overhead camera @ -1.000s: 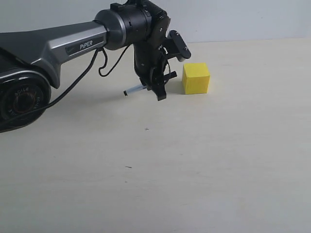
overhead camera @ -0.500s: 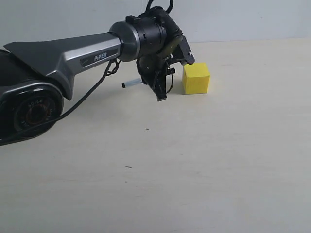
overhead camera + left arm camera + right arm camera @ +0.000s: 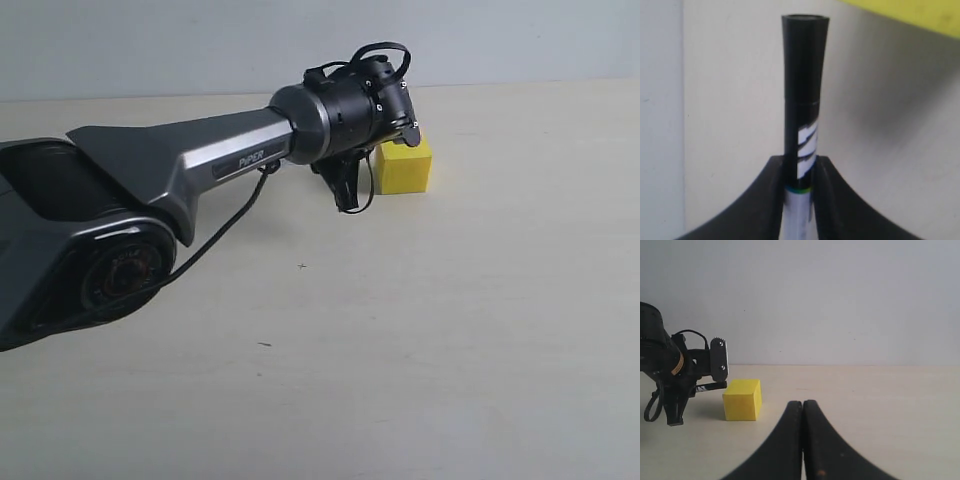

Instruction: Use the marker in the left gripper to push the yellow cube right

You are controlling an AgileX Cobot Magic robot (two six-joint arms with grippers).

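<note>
The yellow cube point(image 3: 407, 170) sits on the beige table, its left part covered by the wrist in the exterior view. My left gripper point(image 3: 349, 192) hangs just left of it, shut on the marker point(image 3: 804, 95), whose black cap points out past the fingers. In the left wrist view a strip of the cube point(image 3: 920, 15) shows beyond the cap. From the right wrist view the marker tip point(image 3: 711, 386) lies right at the cube's point(image 3: 742, 399) left face; contact cannot be told. My right gripper point(image 3: 802, 404) is shut and empty, well away from the cube.
The long grey left arm point(image 3: 180, 160) crosses the table point(image 3: 450, 330) from the lower left, with a black cable looping under it. A pale grey wall point(image 3: 520, 40) rises behind the table's far edge.
The left arm has reached further right and rolled its wrist, bringing the gripper and marker up beside the cube. The marker's white end is now hidden in the exterior view. The cube has not shifted.
</note>
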